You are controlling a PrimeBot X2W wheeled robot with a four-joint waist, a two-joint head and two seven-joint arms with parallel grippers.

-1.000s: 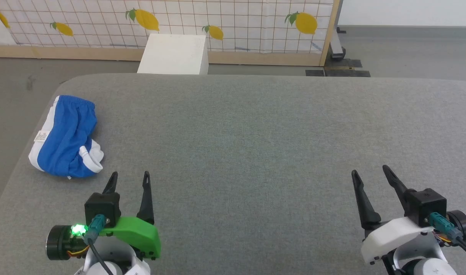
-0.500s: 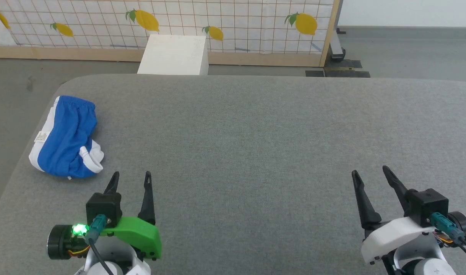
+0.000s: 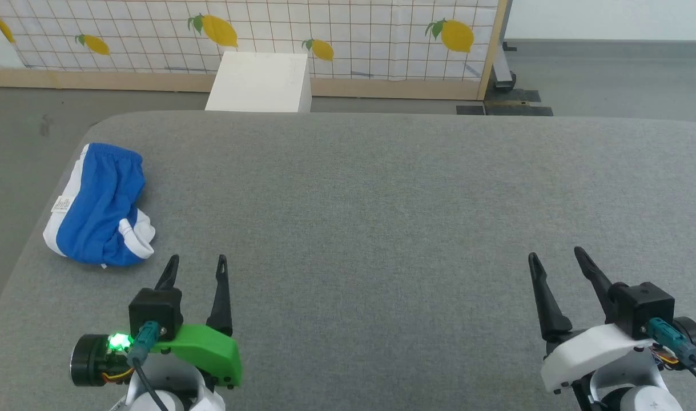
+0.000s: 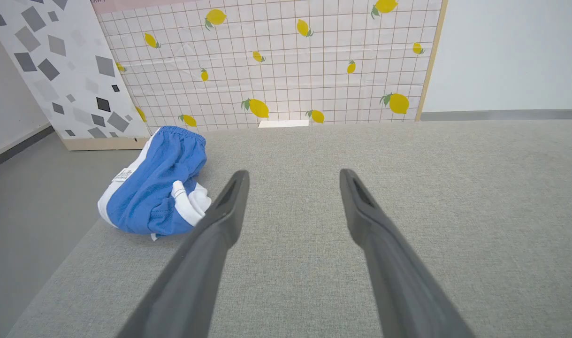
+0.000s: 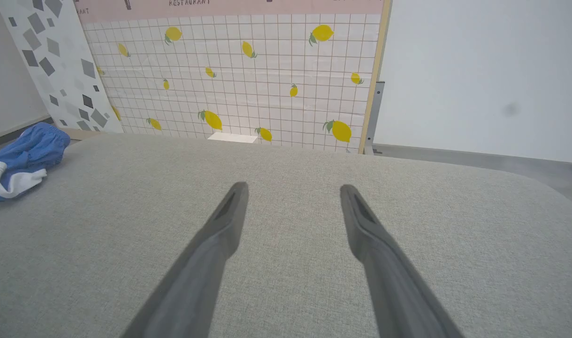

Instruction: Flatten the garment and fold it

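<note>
Along the left edge of the grey tabletop, the garment lies bunched in a loose heap. It is bright blue cloth with a white side stripe, a small white label on its left side and a curl of white trim at its near right end.

The left hand sits nearer the robot and a little to the right of the heap. It is apart from the heap, its two dark fingers spread wide with nothing between them. In the left wrist view the garment shows ahead and left of that hand.

The right hand is well apart at the lower right, equally wide and empty. From its wrist view the garment lies far off to the left.

Beyond the tabletop a white box stands before a lemon-print screen.
</note>
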